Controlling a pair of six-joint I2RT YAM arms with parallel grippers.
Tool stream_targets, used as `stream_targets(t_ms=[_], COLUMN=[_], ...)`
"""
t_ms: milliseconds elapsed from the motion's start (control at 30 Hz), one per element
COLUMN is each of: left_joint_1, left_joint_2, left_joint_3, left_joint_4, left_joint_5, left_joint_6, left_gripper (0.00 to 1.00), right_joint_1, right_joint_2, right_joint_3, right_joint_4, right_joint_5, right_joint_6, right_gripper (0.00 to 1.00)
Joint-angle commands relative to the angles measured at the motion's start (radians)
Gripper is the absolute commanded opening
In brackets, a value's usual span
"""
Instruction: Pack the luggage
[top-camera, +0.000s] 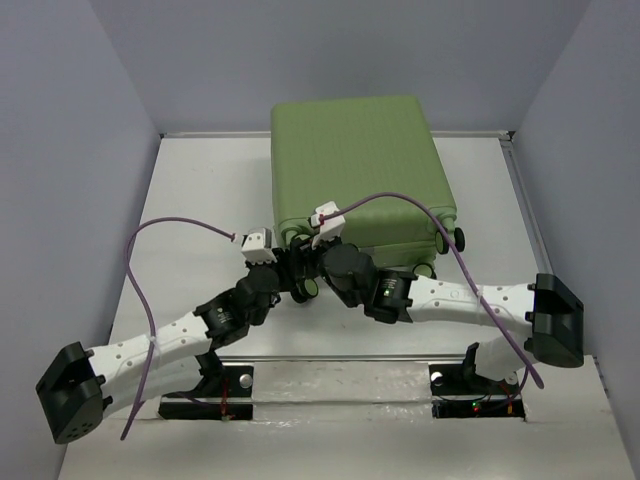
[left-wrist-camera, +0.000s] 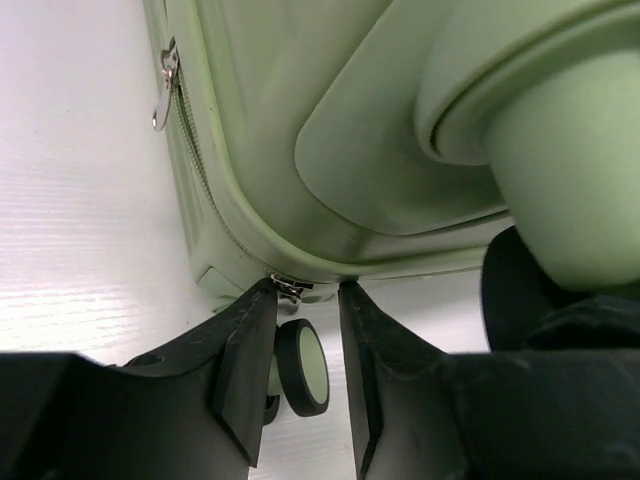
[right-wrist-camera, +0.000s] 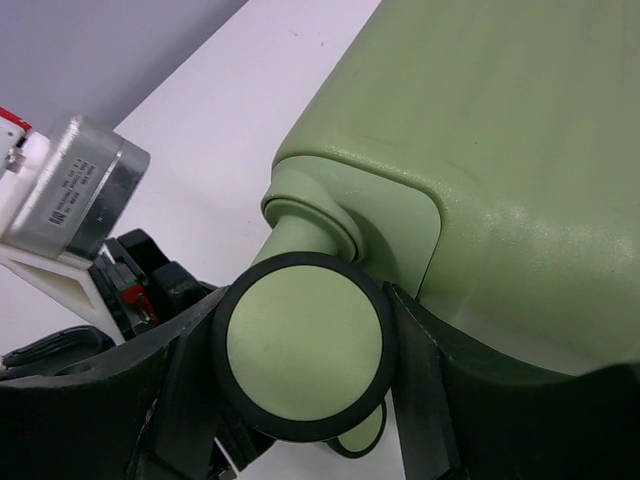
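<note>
While the right gripper (right-wrist-camera: 300, 335) is clamping a wheel (right-wrist-camera: 303, 350) of the luggage (top-camera: 360, 170) at its near left corner, the left gripper (left-wrist-camera: 305, 295), open, is seemingly straddling the zipper pull (left-wrist-camera: 290, 287); centre it before pinching.

Top camera looks down from behind; both wrist cameras sit close at the luggage (top-camera: 355, 160) wheels (right-wrist-camera: 300, 345).

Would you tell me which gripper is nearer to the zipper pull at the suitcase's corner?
Left. The left gripper brackets the zipper pull; the right gripper clamps a wheel nearby.
</note>
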Motion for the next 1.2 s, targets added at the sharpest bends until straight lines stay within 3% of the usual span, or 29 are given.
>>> stream_targets(t_ms=[0, 233, 433, 600, 800, 933, 1167], left_joint_1=[0.001, 0.004, 0.053, 0.206, 0.221, 0.243, 0.324], left_joint_2=[0.063, 0.096, 0.030, -0.041, -0.082, -0.069, 0.072], left_joint_3=[0.062, 0.083, 0.063, 0.022, 0.040, 0.054, 0.124], left_joint_4=[0.087, 0.039, -0.016, -0.062, -0.152, -0.167, -0.038], left_joint_5=[-0.095, -0.141, -0.149, -0.004, -0.030, -0.057, -0.056], left_joint_6=[0.062, 0.049, 0.060, 0.066, 0.045, 0.040, 0.056], left_gripper=[0.40, 0.06, 0.06, 0.06, 0.06, 0.06, 0.06], right_joint_1=[0.009, 0.009, 0.009, 0.009, 0.009, 0.009, 0.009], right_joint_2=[-0.015, -0.037, -0.096, -0.229, -0.378, -0.464, -0.491], right_joint_3=[0.043, 0.022, -0.049, -0.161, -0.221, -0.270, -0.321], right_joint_4=[0.114, 0.117, 0.120, 0.108, -0.003, -0.087, -0.116], right_joint_5=[-0.083, -0.084, -0.051, -0.048, -0.008, -0.044, -0.144], right_joint_6=[0.045, 0.053, 0.057, 0.076, 0.077, 0.099, 0.153], right_gripper=[0.07, 0.07, 0.07, 0.07, 0.07, 0.07, 0.07])
